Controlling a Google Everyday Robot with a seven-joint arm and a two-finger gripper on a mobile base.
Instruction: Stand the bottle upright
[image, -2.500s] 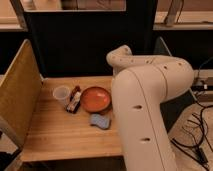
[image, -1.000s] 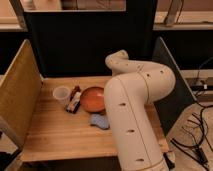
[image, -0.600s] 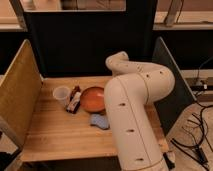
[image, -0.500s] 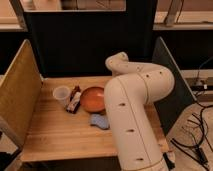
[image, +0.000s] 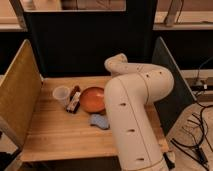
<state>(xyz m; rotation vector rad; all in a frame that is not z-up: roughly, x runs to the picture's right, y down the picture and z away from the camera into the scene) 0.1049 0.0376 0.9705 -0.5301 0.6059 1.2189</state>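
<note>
The bottle does not show; it is hidden or out of view. My gripper is hidden too, somewhere behind the big white arm (image: 132, 115) that rises from the table's right front and bends over its right half. The gripper's jaws stand wide apart, and no frame shows anything held. The arm's elbow (image: 117, 64) sits to the right of the orange dish (image: 92, 99).
On the wooden table (image: 55, 132) are a clear plastic cup (image: 61, 94), a dark red and white packet (image: 74, 100) beside the dish, and a small blue object (image: 99, 121) just in front of the dish. Panels wall the left (image: 17, 95), back and right. Cables lie on the floor at right.
Since the earliest frame the arm's upper part has swung and settled lower over the table's right side. Over the last second the arm's far end has sunk slightly.
</note>
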